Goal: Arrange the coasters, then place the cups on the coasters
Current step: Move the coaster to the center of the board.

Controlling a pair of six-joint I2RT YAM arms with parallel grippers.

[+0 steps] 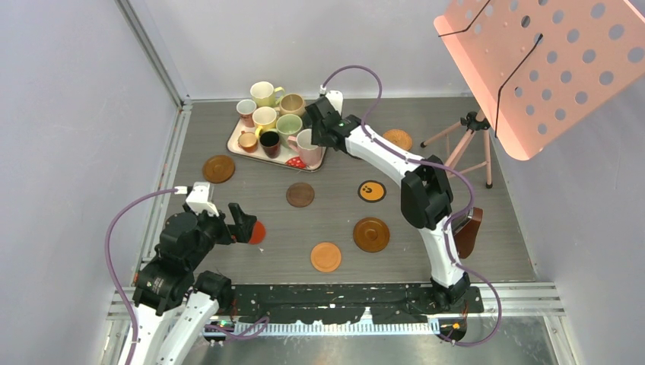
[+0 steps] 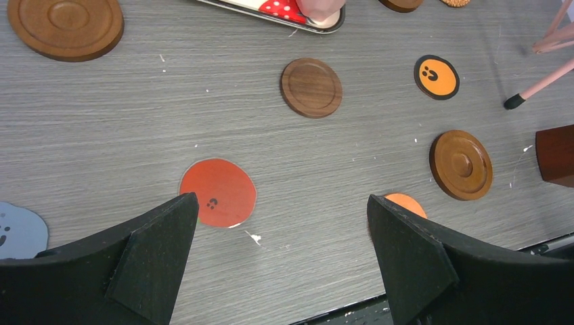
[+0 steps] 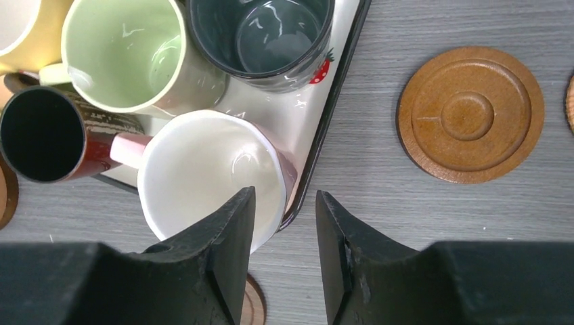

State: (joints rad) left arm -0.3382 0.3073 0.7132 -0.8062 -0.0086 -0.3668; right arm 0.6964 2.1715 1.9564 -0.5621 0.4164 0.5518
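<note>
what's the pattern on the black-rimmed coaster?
Coaster: orange face, few small black marks; best in left wrist view.

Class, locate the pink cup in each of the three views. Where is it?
Top external: pink cup above centre, at the near right corner of the strawberry tray.
Left wrist: pink cup at the top edge, mostly cut off.
Right wrist: pink cup in the centre, seen from above.
Shared landmark: the strawberry tray.

A grey wood-grain tabletop (image 1: 335,217) is enclosed by pale lilac walls (image 1: 76,114); a pink perforated metal panel (image 1: 548,68) is seen at two o'clock.
</note>
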